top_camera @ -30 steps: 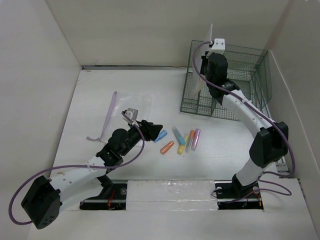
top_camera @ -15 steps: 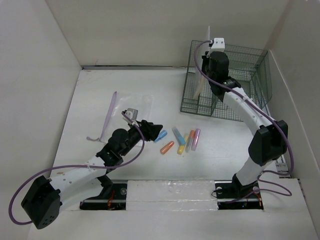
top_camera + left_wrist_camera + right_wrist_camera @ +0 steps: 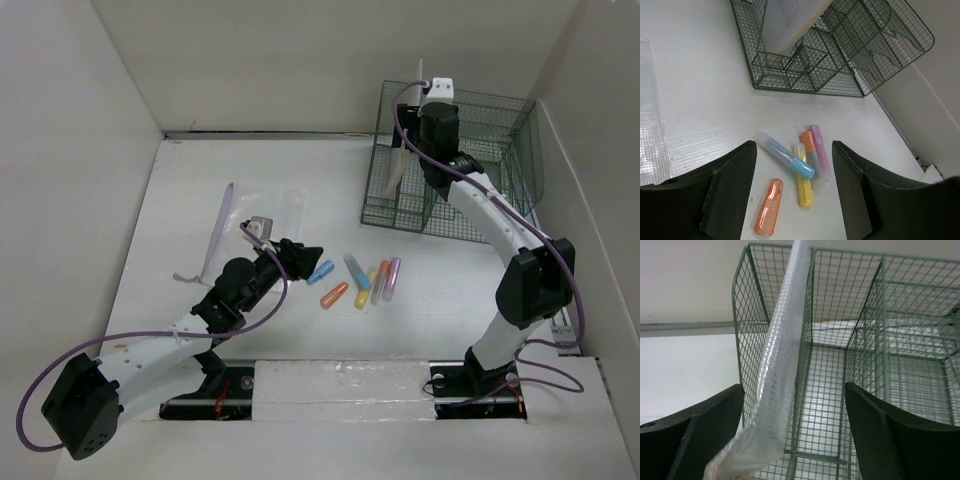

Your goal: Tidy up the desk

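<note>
- Left end effector (image 3: 304, 257): jaws partly apart, holding nothing, poised over the pens.
- Surface (image 3: 180, 300): white, lying under both arms and everything else, with walls on three sides.
- Purple strap (image 3: 214, 236) and clear pouch (image 3: 285, 205) lie left of centre.
- Six pens (image 3: 380, 282) lie clustered at centre.
- Green rack (image 3: 500, 135) stands in the far right corner, with a clear textured sheet (image 3: 404, 150) upright in its left part.
- Right end effector (image 3: 794, 387): jaws wide apart on either side of the sheet, not pinching it.

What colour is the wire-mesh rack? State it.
The rack is dark green; the left wrist view shows it best.
</note>
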